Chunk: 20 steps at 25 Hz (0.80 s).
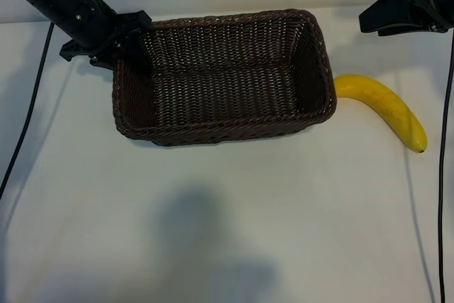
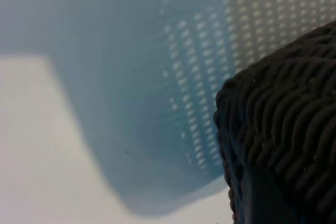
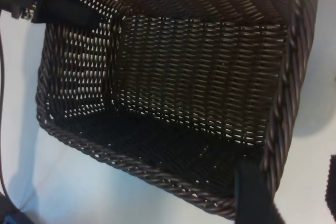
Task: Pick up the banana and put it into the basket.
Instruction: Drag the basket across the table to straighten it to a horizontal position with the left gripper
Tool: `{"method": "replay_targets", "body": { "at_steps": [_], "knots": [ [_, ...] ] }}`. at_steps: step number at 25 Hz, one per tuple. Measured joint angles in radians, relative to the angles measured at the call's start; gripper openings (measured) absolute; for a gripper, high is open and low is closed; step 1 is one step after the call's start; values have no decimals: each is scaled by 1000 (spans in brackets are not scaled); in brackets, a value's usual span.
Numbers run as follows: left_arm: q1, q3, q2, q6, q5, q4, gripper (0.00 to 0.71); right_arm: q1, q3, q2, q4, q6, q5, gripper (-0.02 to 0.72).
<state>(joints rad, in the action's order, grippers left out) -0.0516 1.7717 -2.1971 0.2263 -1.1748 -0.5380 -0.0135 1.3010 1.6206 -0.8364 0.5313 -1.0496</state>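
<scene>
Exterior view, bench (image 1: 227, 232) contents. Basket (image 1: 223, 76): dark brown wicker, rectangular with rounded corners, shallow, sloping sides, upright near the middle of the bench; nothing lies inside it, as the right wrist view of the basket (image 3: 173, 103) also shows down to its woven floor. Banana (image 1: 386, 108): bright yellow, curved, lying on the bench outside the basket, just beside its right end, one tip close to the basket's wall, the dark-tipped end pointing away toward the near right. Left gripper (image 1: 117, 44): at the basket's far left corner, jaws part-way apart astride the rim there; left wrist view shows the wicker wall (image 2: 283, 129) close up. Right gripper (image 1: 397, 12): raised at the far right, above and beyond the banana, jaws apart, holding nothing.
</scene>
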Motion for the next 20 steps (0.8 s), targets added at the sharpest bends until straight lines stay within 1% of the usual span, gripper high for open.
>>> {"method": "replay_targets", "body": {
  "at_steps": [8,20],
  "knots": [
    [0,0,-37,48,12,-2,288,0,0,0,0,0,1,363],
    [0,0,-70,54,21,-2,288,0,0,0,0,1,1,363]
  ]
}}
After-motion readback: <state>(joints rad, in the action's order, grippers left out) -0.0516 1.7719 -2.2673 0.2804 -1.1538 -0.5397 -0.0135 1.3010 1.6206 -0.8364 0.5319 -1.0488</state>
